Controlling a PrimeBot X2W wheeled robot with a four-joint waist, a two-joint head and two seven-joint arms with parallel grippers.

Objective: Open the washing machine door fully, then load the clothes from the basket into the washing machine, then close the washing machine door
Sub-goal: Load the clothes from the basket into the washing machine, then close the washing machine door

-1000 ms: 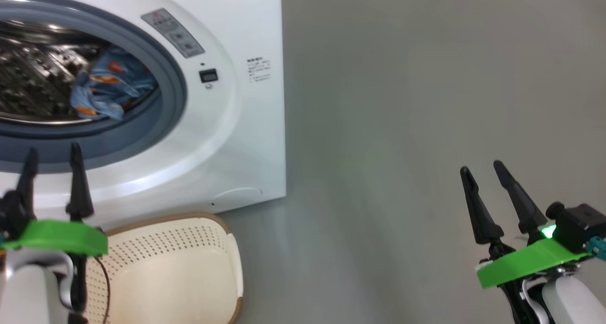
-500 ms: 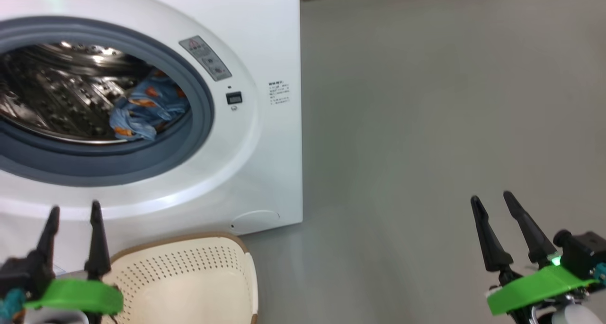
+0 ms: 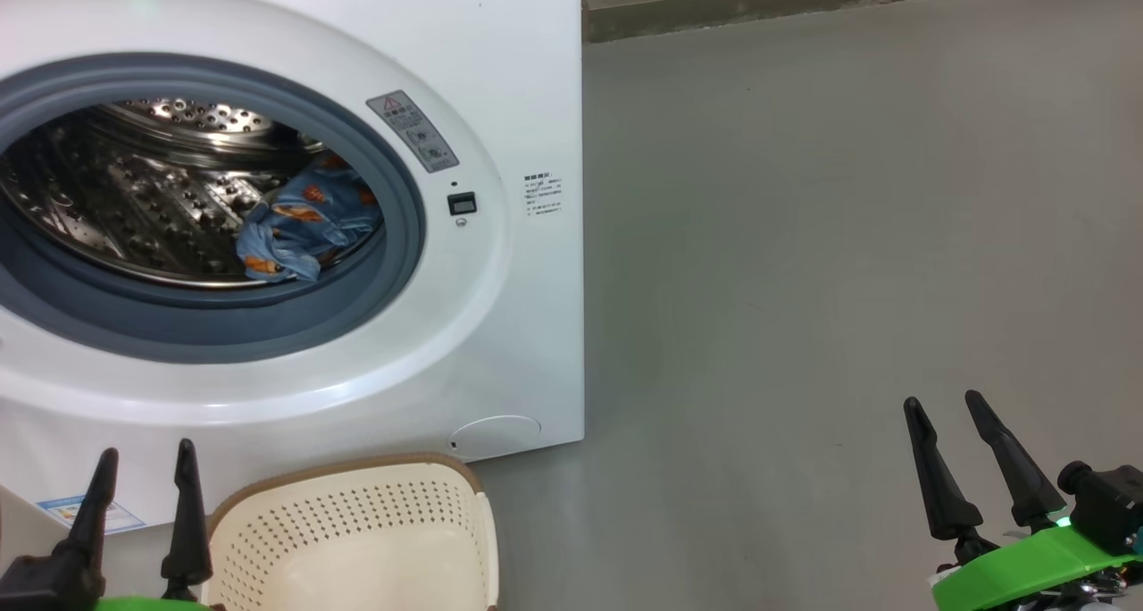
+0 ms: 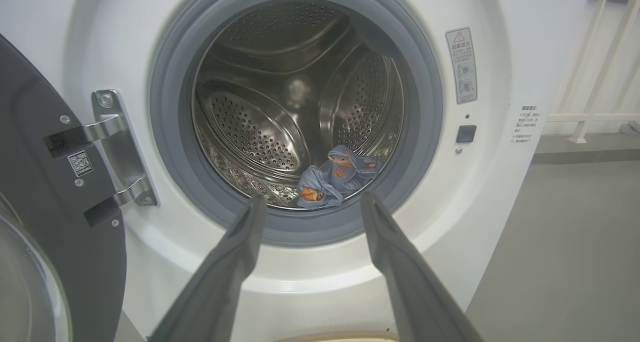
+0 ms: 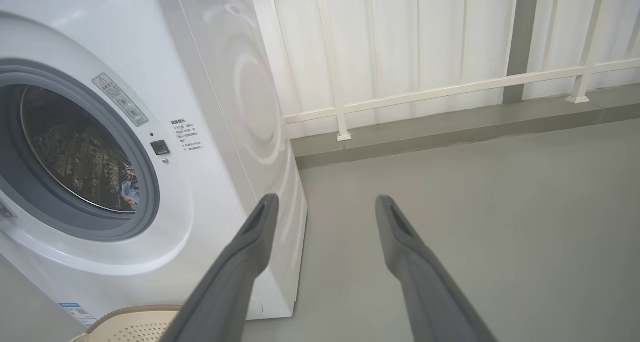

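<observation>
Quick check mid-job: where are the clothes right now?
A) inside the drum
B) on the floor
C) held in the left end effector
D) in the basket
A: the clothes lie bunched at the bottom of the drum, and the left end effector stands open, holding nothing.

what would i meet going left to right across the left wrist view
dark open washing machine door → shiny steel door hinge → crumpled light-blue clothes with orange prints → grey warning sticker → white metal railing
</observation>
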